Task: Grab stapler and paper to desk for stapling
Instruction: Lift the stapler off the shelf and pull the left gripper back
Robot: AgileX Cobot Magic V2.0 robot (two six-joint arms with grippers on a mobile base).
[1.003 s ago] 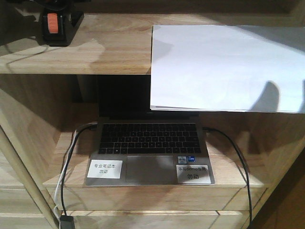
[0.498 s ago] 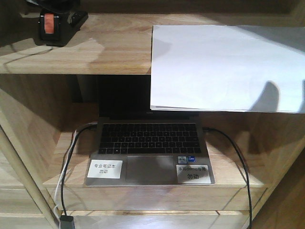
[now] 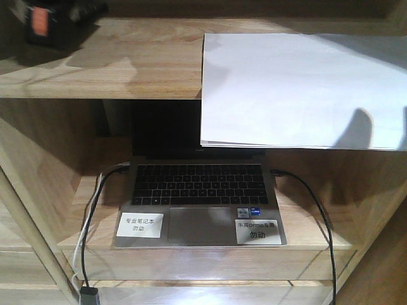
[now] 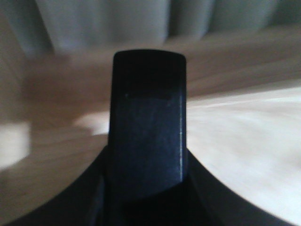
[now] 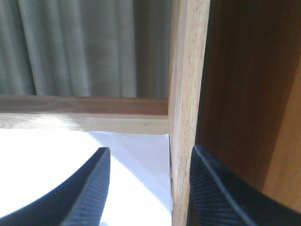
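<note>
Exterior front-facing view shows a light wooden shelf board (image 3: 127,70) up high. The small black stapler with an orange-red patch (image 3: 39,24) is at the far left corner of this board. It is blurry, with dark shapes around it, and it is hard to tell if it touches the board. The plain white sheet of paper (image 3: 299,89) lies on the right part of the same board, well apart from the stapler. Its near edge hangs over the front. Below, an open grey laptop with black keys (image 3: 198,190) sits on a lower board.

Only the wrist views show the pincers well. Left wrist view shows the left gripper (image 4: 148,197) closed narrow on the stapler's black body, with one dark finger on each side. Right wrist view shows the right gripper (image 5: 149,155) spread wide, holding nothing. It is over the paper's right edge, with an upright wooden post (image 5: 188,70) just beside its right finger. A grey curtain (image 5: 84,47) hangs far behind.
</note>
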